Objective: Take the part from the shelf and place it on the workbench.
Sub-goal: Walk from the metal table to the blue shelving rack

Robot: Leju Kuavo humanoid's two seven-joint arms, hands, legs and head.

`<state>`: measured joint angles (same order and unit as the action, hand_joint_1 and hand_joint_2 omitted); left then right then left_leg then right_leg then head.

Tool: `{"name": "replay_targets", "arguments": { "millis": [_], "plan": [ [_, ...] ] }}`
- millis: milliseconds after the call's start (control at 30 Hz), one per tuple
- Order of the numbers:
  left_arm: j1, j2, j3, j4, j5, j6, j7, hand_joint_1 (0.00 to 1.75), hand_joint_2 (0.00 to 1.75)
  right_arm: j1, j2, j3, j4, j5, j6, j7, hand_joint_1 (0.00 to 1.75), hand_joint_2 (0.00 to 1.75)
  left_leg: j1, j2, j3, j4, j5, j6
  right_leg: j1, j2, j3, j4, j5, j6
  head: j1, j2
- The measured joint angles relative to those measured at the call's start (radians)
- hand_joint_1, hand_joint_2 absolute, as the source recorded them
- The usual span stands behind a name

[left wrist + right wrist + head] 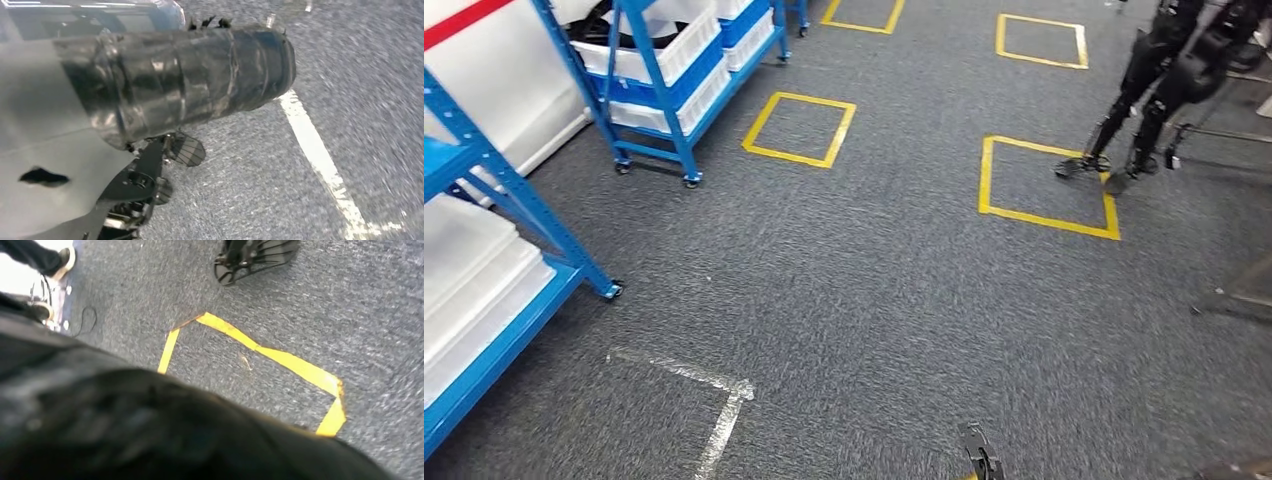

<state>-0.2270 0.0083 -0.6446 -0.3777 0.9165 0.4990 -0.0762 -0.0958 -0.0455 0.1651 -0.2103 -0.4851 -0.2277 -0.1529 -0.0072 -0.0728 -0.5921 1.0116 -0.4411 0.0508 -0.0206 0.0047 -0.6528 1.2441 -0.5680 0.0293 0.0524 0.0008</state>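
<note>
Left hand (65,165): seen in the left wrist view as a grey cover and a dark taped arm end, with the robot's own dark legs and ribbed feet partly hidden behind it; the hand holds nothing. How far the fingers close cannot be told.

Right hand: the right wrist view is blocked by a blurred dark mass in the foreground; its state cannot be told.

Floor (874,300): grey carpet, marked with yellow tape squares (800,128) and a white tape corner (724,395).

Shelf (484,300): blue metal frame at the floor's left edge, holding white trays. A second blue wheeled rack (674,70) with white bins stands further back.

Another dark robot (1164,80) stands at the far right, beside a yellow square.
</note>
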Motion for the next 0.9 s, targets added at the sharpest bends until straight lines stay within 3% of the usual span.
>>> {"name": "replay_targets", "arguments": {
  "millis": [67,100,133,200,233,300,367,433,467,500,567,633,667,733,800,867,900],
  "plan": [
    [0.002,-0.001,0.0,-0.002,0.0,0.0,0.002,0.0,0.0,0.0,0.0,0.0,0.0,-0.006,0.0,-0.004,0.0,0.0,0.002,-0.028,-0.003,0.011,-0.005,-0.008,-0.003,0.037,0.052,-0.134,0.065,-0.004,0.0,0.0],
    [0.002,-0.001,0.0,-0.004,-0.001,0.0,0.003,0.0,0.0,-0.001,0.0,-0.001,0.0,-0.01,0.001,-0.006,0.0,0.0,0.002,-0.04,-0.006,0.015,-0.007,-0.014,-0.003,0.053,0.069,-0.177,0.08,-0.007,0.0,0.0],
    [0.002,-0.001,0.0,-0.006,-0.001,0.0,0.004,0.0,0.0,-0.002,0.0,-0.001,0.0,-0.013,0.001,-0.009,0.0,0.0,0.002,-0.05,-0.01,0.017,-0.007,-0.02,-0.002,0.063,0.077,-0.197,0.081,-0.01,0.0,0.0],
    [0.004,-0.001,0.0,-0.007,-0.003,0.0,0.005,0.0,0.0,-0.005,0.0,-0.001,0.0,-0.015,0.002,-0.013,0.0,0.0,0.003,-0.069,-0.014,0.014,-0.004,-0.031,-0.001,0.046,0.082,-0.201,0.082,-0.022,-0.001,0.0],
    [0.006,0.0,0.0,-0.007,-0.004,0.001,0.006,0.0,0.0,-0.006,0.002,-0.001,0.0,-0.015,0.003,-0.015,0.0,0.0,0.003,-0.063,-0.017,0.017,-0.006,-0.036,-0.002,0.035,0.086,-0.205,0.084,-0.029,-0.001,0.0],
    [0.006,0.0,0.0,-0.008,-0.005,0.001,0.007,0.0,0.0,-0.005,0.004,-0.001,0.0,-0.014,0.003,-0.019,0.0,0.0,0.001,-0.013,-0.044,0.068,-0.038,-0.044,-0.004,0.009,0.094,-0.216,0.09,-0.042,-0.006,0.0],
    [0.003,-0.001,0.0,-0.01,-0.007,0.0,0.009,0.0,0.0,-0.003,0.004,-0.001,0.0,-0.014,0.003,-0.023,0.0,0.0,0.003,0.046,-0.102,0.188,-0.098,-0.051,0.0,-0.016,0.096,-0.219,0.089,-0.05,-0.01,0.0],
    [0.004,-0.002,0.0,-0.011,-0.01,-0.001,0.009,0.0,0.0,-0.002,0.004,-0.001,0.0,-0.017,0.001,-0.024,0.0,0.0,0.008,0.062,-0.15,0.282,-0.126,-0.056,0.002,-0.044,0.097,-0.218,0.086,-0.052,-0.01,0.0],
    [0.006,-0.002,0.0,-0.011,-0.012,-0.001,0.007,0.0,0.0,-0.002,0.004,-0.002,0.0,-0.019,-0.002,-0.026,0.0,0.0,0.009,0.066,-0.15,0.282,-0.115,-0.057,0.002,-0.057,0.099,-0.218,0.083,-0.052,-0.01,0.0],
    [0.01,-0.002,0.0,-0.011,-0.015,-0.002,0.004,0.0,0.0,-0.002,0.004,-0.002,0.0,-0.023,-0.004,-0.027,0.0,0.0,0.009,0.073,-0.131,0.243,-0.088,-0.056,0.002,-0.069,0.102,-0.218,0.081,-0.051,-0.01,0.0],
    [0.014,-0.002,0.0,-0.012,-0.02,-0.002,-0.004,0.0,0.0,-0.002,0.005,-0.002,0.0,-0.029,-0.008,-0.029,0.0,0.0,0.003,0.12,-0.059,0.107,-0.028,-0.048,0.005,-0.093,0.111,-0.217,0.072,-0.044,-0.01,0.0],
    [0.014,-0.002,0.0,-0.015,-0.021,-0.002,-0.008,0.0,0.0,-0.003,0.005,-0.002,0.0,-0.029,-0.012,-0.03,0.0,0.0,-0.006,0.159,-0.014,0.023,-0.007,-0.035,0.01,-0.116,0.119,-0.217,0.064,-0.035,-0.009,0.0],
    [0.015,-0.002,-0.001,-0.016,-0.022,-0.001,-0.008,0.0,0.0,-0.003,0.005,-0.003,0.0,-0.029,-0.014,-0.031,0.0,0.0,-0.01,0.16,-0.012,0.015,-0.01,-0.03,0.012,-0.126,0.122,-0.217,0.061,-0.03,-0.008,0.0],
    [0.018,-0.002,-0.001,-0.018,-0.022,-0.001,-0.008,0.0,0.0,-0.005,0.005,-0.003,0.0,-0.026,-0.016,-0.031,0.0,0.0,-0.006,0.13,-0.009,0.009,-0.007,-0.021,0.011,-0.14,0.13,-0.218,0.054,-0.019,-0.007,0.0],
    [0.018,-0.002,-0.003,-0.019,-0.023,-0.001,-0.007,0.0,0.0,-0.006,0.006,-0.003,0.0,-0.019,-0.018,-0.031,0.0,0.0,0.0,0.103,-0.002,0.0,-0.003,-0.012,0.007,-0.095,0.118,-0.178,0.023,-0.009,-0.005,0.0],
    [0.015,-0.002,-0.009,-0.02,-0.023,-0.001,-0.007,0.0,0.0,-0.004,0.006,-0.003,0.0,-0.012,-0.021,-0.031,0.0,0.0,0.002,0.077,0.0,-0.003,-0.001,-0.004,0.004,-0.03,0.061,-0.06,-0.034,-0.004,-0.002,0.0],
    [0.014,-0.002,-0.012,-0.021,-0.023,-0.001,-0.006,0.0,0.0,-0.003,0.006,-0.003,0.0,-0.009,-0.023,-0.03,0.0,0.0,0.002,0.063,-0.001,-0.002,-0.001,-0.002,0.004,-0.017,0.025,0.007,-0.057,-0.003,-0.001,0.0]
  ]
}}
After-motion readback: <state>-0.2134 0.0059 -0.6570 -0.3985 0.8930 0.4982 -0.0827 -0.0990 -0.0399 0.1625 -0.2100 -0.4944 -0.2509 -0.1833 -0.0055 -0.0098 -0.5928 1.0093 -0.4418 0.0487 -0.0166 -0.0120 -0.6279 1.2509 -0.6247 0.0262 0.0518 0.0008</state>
